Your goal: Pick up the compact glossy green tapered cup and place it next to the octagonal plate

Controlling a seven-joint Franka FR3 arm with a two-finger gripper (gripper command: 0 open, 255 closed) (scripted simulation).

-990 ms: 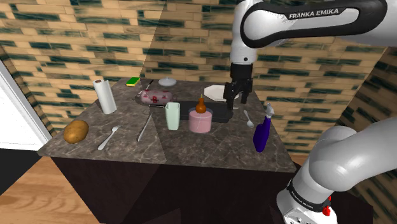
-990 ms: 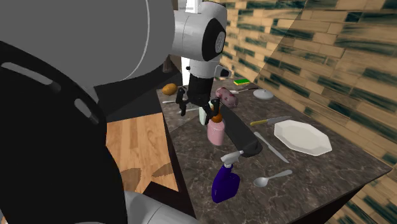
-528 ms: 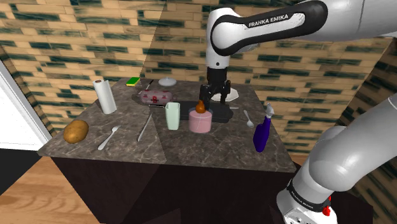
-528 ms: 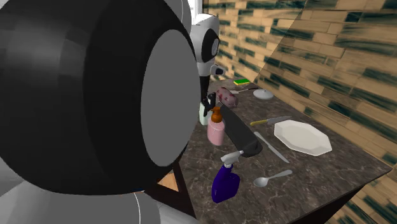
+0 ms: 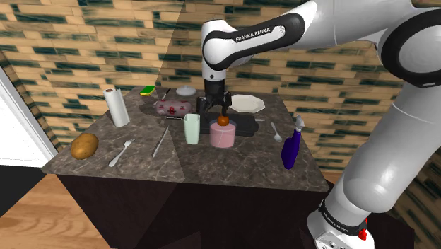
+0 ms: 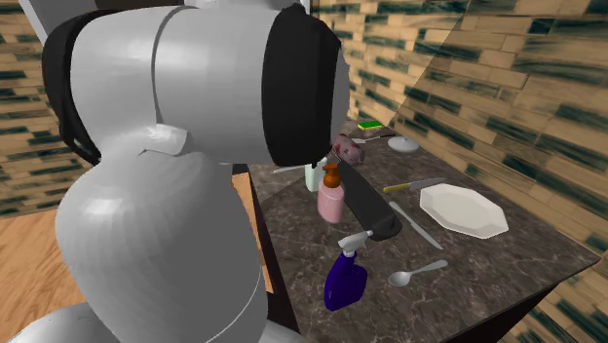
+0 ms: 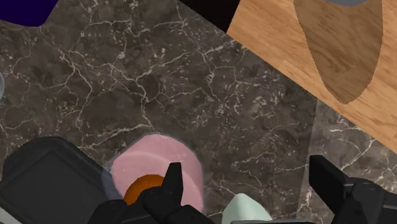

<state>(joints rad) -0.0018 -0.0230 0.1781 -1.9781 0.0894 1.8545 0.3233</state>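
On the dark marbled tabletop [image 5: 233, 163] a scatter of kitchen things is seen, backed by walls of brick pattern. The white arm [image 5: 254, 39] is stretched over it from the shoulder view's right, and in the second exterior view much of the near scene is blocked by it.

A flat black tray [image 5: 245, 127] is laid near the middle of the tabletop. Beyond it, at the far edge, the white octagonal plate [image 5: 247, 103] is set flat. At the shoulder view's left a white paper roll [image 5: 117, 107] is stood upright. Near the right edge a blue spray bottle [image 5: 290, 150] is placed. A pink bottle [image 5: 222, 134] with an orange cap is stood by the middle of the tray's near long side.

Just left of that bottle, in the shoulder view, the pale green cup [image 5: 191, 129] is found upright, well apart from the plate, which lies farther back and to the right.

The tool [image 5: 214, 109] is held above the tabletop, over the gap between cup and pink bottle and a little behind them. Its fingers [image 7: 170, 188] are spread wide in the wrist view. The cup's rim is seen between them there, nearer one finger, and nothing is clasped.

A brown potato [image 5: 84, 146] is laid at the near left corner. A fork [image 5: 121, 152] and a knife [image 5: 161, 141] are laid between it and the cup. A spoon [image 5: 275, 131] is laid between the tray and the spray bottle.
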